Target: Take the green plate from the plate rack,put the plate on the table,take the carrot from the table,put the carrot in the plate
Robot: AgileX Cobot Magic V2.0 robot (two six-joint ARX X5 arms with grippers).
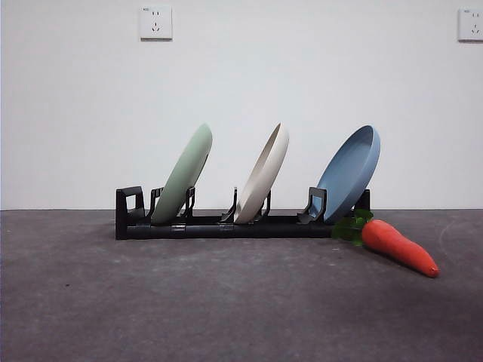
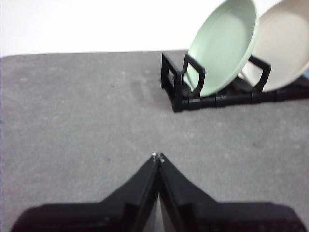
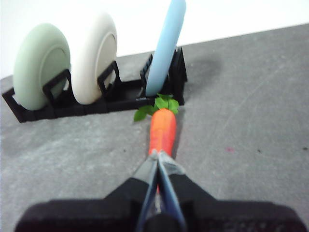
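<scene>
Leaning in the plate rack (image 1: 226, 225) at its left end: green plate (image 1: 183, 175), cream plate (image 1: 264, 175) mid, blue plate (image 1: 351, 172) right. Carrot (image 1: 398, 245) flat on bench (image 1: 189, 302), leaves touching rack's right end. Left end effector (image 2: 158, 156) closed, empty, over bare bench. Right end effector (image 3: 158, 155) closed, tips over carrot's thin end, contact unclear.
</scene>
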